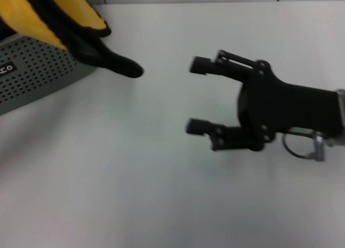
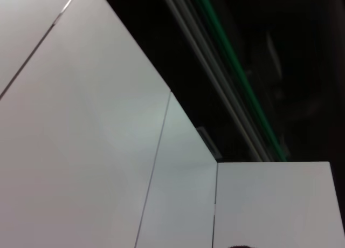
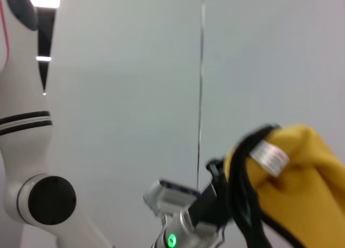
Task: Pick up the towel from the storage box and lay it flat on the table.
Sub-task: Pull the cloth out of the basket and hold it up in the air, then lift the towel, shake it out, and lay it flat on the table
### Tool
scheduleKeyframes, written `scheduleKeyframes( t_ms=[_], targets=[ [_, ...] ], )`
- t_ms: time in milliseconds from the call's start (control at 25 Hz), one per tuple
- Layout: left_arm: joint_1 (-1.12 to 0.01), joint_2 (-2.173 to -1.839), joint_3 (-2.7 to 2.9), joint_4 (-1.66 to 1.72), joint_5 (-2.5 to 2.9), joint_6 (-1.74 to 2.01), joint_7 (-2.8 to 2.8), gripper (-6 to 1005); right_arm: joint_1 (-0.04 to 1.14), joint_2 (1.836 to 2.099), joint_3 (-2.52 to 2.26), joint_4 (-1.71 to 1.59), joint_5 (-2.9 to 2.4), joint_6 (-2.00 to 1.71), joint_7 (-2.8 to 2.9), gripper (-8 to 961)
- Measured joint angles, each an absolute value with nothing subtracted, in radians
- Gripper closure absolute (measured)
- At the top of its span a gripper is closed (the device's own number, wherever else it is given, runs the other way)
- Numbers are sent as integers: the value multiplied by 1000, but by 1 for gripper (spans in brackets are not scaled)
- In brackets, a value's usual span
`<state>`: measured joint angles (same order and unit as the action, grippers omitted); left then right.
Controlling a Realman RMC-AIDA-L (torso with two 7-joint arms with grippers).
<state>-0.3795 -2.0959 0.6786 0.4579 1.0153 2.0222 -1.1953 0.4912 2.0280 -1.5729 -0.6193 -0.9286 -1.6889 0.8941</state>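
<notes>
Left gripper's fingers outside the head view; in sight is the mustard-yellow soft towel with thin black stitched edging (image 1: pixel 73 13), so whether its fingers are apart or clamped on the cloth, cannot tell; the towel is bunched at the far left, cut off by the picture's top and left edges, so its full shape cannot be made out; it hangs above the light grey perforated plastic storage box (image 1: pixel 38 75), and whether any part of it lies inside the box cannot be told; box interior not visible, only one dotted wall and a corner of the small black label with white letters (image 1: pixel 6 69) show, rest of the box cut off at the left edge.

Right gripper (image 1: pixel 198 96) over the plain smooth white tabletop (image 1: pixel 135 188) at right centre, fingers spread wide apart, nothing between them, well apart from towel and box; arm cut off at the right edge.

Right wrist view: own fingers not shown; the towel (image 3: pixel 302 178) appears bunched with a small white sewn tag (image 3: pixel 270 155) and black edging, hanging from a metal wrist part with a green light (image 3: pixel 171 239), the other arm's; a white robot arm segment with a dark round joint (image 3: pixel 48 200) at one side.

Left wrist view: only white panels (image 2: pixel 81 151) with thin seams and a dark area with a green strip (image 2: pixel 237 75); no gripper, towel or box to be made out there.
</notes>
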Motion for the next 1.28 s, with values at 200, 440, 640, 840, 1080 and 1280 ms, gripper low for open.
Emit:
scheduleKeyframes(
  t_ms=[200, 440, 640, 840, 1080, 1280],
  targets=[
    [-413, -2095, 715, 341, 1026, 2018, -1118, 896, 534, 2028, -1696, -622, -809, -1590, 816, 84],
    [-424, -2096, 748, 307, 1029, 2017, -1093, 896, 556, 2028, -1781, -644, -738, -1491, 763, 307],
    [-424, -2097, 749, 297, 1030, 2017, -1092, 891, 553, 2028, -1786, -649, -737, -1475, 754, 463],
    [-424, -2097, 750, 294, 1030, 2017, -1092, 886, 548, 2028, -1787, -649, -736, -1478, 754, 646],
    [-417, -2097, 750, 288, 1030, 2018, -1091, 879, 542, 2028, -1788, -651, -735, -1491, 725, 787],
    [-405, -2097, 756, 264, 1040, 2017, -1052, 874, 527, 2028, -1763, -672, -734, -1550, 705, 858]
  ],
)
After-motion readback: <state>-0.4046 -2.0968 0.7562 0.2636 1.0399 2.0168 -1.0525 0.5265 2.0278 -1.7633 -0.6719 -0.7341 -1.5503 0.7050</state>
